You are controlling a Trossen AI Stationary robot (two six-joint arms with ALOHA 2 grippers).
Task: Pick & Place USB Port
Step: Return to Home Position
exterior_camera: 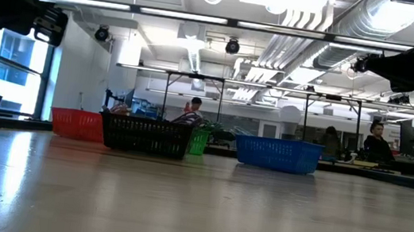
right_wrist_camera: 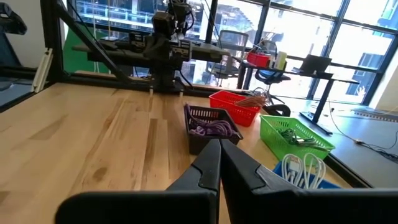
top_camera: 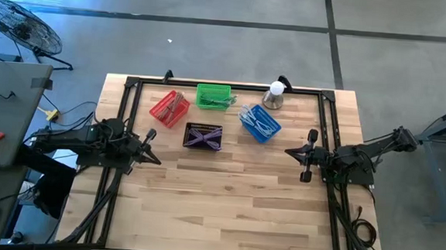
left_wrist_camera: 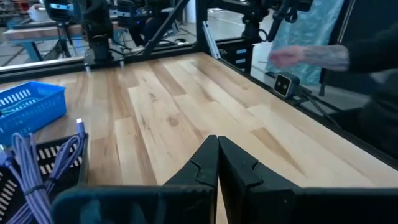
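Note:
Several small baskets stand in a row on the far half of the wooden table: a red one [top_camera: 168,106], a green one [top_camera: 213,96], a black one [top_camera: 203,135] with purple USB cables [right_wrist_camera: 213,129], and a blue one [top_camera: 259,122] with white cables. My left gripper [top_camera: 155,158] hovers shut over the table's left side, pointing right, with nothing in it. Over the right side my right gripper [top_camera: 290,151] is shut too, pointing left at the baskets, also holding nothing. In the left wrist view, the fingers [left_wrist_camera: 217,163] [right_wrist_camera: 219,163] meet tip to tip above bare wood.
A white bulb-shaped object on a metal base [top_camera: 274,95] stands at the far edge, right of the green basket. A black frame [top_camera: 225,86] runs around the table. A person's hand [left_wrist_camera: 305,57] shows beyond the table's near edge. The near half of the table is bare wood [top_camera: 226,203].

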